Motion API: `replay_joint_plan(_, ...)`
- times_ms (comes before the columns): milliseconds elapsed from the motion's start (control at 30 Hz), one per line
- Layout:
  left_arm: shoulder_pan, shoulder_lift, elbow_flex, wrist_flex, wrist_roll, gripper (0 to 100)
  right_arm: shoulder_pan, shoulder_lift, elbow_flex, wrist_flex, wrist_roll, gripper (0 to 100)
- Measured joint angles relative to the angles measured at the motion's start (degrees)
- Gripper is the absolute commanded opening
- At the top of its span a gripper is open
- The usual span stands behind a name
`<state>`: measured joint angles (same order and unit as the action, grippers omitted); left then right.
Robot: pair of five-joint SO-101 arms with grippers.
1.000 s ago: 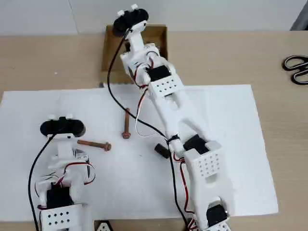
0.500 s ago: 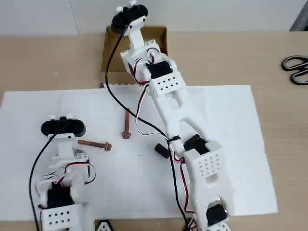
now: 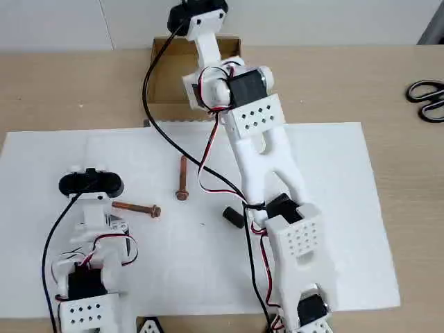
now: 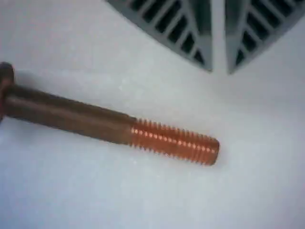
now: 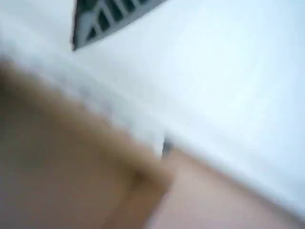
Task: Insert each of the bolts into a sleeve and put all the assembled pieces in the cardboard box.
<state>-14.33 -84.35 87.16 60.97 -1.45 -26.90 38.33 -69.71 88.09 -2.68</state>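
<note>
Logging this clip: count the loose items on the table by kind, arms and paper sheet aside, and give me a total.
bolts: 2
black sleeve: 1
cardboard box: 1
scissors: 1
Total: 5
</note>
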Motion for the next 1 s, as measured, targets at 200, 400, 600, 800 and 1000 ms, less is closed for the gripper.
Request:
replay_joint_plan(200, 0.0, 0.0, 0.0, 0.0, 0.0, 1, 0.0, 0.0, -3.0, 9.1, -6.9, 16.3)
replay_joint_plan(400, 0.0, 0.0, 0.0, 0.0, 0.0, 1, 0.0, -1.3, -1.7, 10.1, -10.6, 1.8)
replay_joint_plan(600, 0.0, 0.0, 0.0, 0.0, 0.0, 1, 0.0, -12.6, 13.3, 10.1, -13.2, 10.5)
replay_joint_plan(800, 0.0, 0.0, 0.0, 0.0, 0.0, 1, 0.0, -28.1, 32.9, 10.1, -15.7, 11.0)
replay_joint_plan(1000, 0.0, 0.0, 0.0, 0.0, 0.0, 1, 0.0, -42.2, 50.8, 10.1, -18.6, 11.1)
